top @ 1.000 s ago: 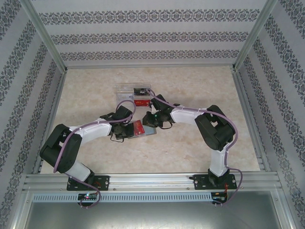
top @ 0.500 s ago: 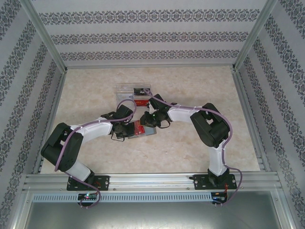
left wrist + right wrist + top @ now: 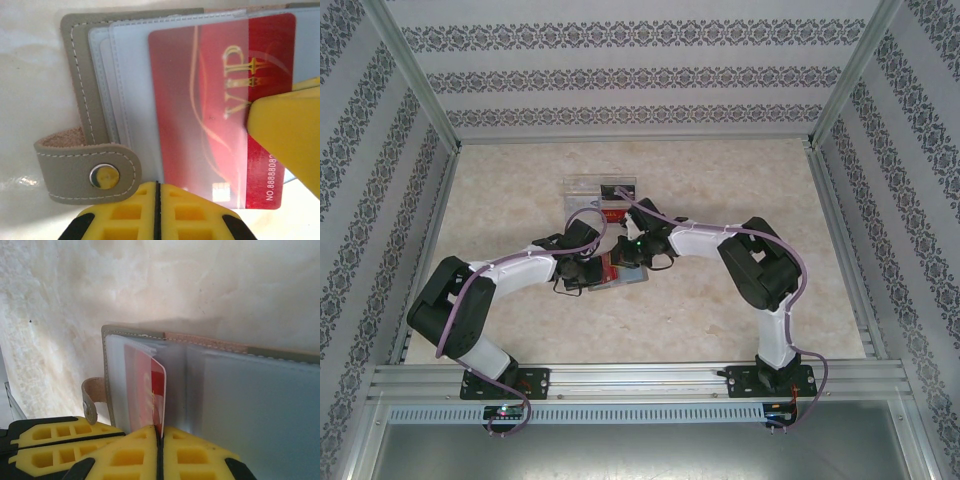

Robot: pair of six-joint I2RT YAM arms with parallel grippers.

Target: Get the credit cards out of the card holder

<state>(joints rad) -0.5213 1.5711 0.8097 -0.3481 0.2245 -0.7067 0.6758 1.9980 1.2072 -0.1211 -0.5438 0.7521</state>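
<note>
The card holder (image 3: 75, 60) lies open on the table, grey-brown with pale clear sleeves and a snap strap (image 3: 90, 172). A red credit card (image 3: 200, 100) marked VIP sticks partway out of one sleeve. My right gripper (image 3: 161, 432) is shut on the protruding edge of this red card (image 3: 150, 390), and one of its yellow fingers (image 3: 290, 140) covers the middle of that edge. My left gripper (image 3: 158, 186) is shut with nothing between its fingers, its tips at the holder's near edge beside the strap. In the top view the left gripper (image 3: 588, 270) and right gripper (image 3: 620, 258) meet over the holder (image 3: 625, 277).
A clear plastic tray (image 3: 582, 188) stands just beyond the grippers, with a black card (image 3: 612, 192) and a red card (image 3: 613, 211) in it. Patterned walls and metal rails close in the marbled table (image 3: 740, 180) on three sides.
The right gripper has slid left onto the card holder and shut on the red card's edge. The left gripper has stayed shut in place.
</note>
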